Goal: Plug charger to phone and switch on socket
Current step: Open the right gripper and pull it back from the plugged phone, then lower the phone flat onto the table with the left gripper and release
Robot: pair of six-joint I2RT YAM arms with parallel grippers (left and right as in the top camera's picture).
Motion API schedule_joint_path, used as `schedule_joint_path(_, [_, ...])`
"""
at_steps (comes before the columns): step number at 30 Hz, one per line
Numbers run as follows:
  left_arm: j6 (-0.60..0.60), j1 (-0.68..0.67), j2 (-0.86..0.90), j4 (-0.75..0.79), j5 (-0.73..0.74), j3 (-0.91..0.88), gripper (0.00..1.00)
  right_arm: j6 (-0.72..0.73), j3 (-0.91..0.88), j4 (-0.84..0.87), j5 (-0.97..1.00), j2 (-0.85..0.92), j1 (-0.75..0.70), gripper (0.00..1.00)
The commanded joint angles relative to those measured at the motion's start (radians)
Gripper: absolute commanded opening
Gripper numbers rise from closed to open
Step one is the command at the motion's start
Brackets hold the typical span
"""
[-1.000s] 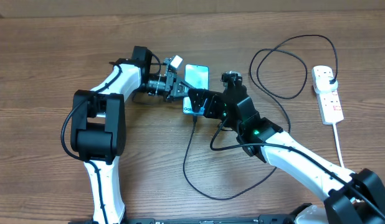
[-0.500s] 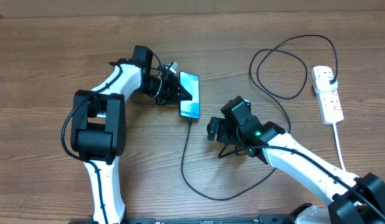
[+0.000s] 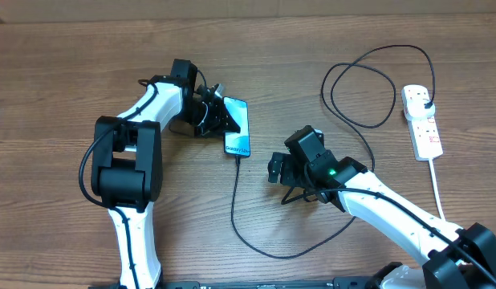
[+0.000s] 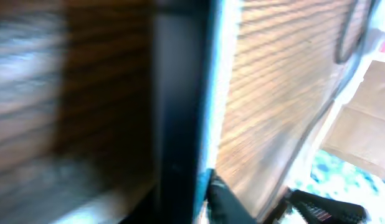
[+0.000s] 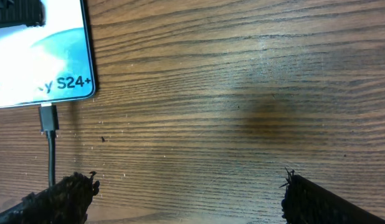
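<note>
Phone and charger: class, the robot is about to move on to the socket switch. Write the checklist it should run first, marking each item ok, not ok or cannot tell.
1. Charger connector seated in the phone edge: ok.
2. Charger's plug sitting in the socket: ok, as far as the overhead view shows.
3. Right tool open and empty: ok.
4. Left tool let go of the phone: cannot tell, its wrist view is blurred.
5. Socket already switched on: cannot tell, too small.

phone (image 3: pixel 238 128) screen cyan-blue, dark text; charger (image 5: pixel 51 155) black; socket (image 3: pixel 422 120) white, red markings; table (image 3: pixel 55 72) brown wood grain.
</note>
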Motion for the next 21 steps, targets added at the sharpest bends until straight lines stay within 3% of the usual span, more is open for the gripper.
schedule_joint_path(1, [-0.012,0.004,-0.008,-0.003,-0.082,0.004,0.27,-0.009,0.007,0.005,0.016,-0.018,0.003,1.0])
schedule_joint_path(11, [-0.012,0.004,-0.008,-0.003,-0.115,0.004,0.37,-0.009,0.007,0.005,0.016,-0.018,0.003,1.0])
schedule_joint_path(21, [-0.012,0.004,-0.008,-0.003,-0.143,0.004,0.37,-0.009,0.007,0.005,0.016,-0.018,0.003,1.0])
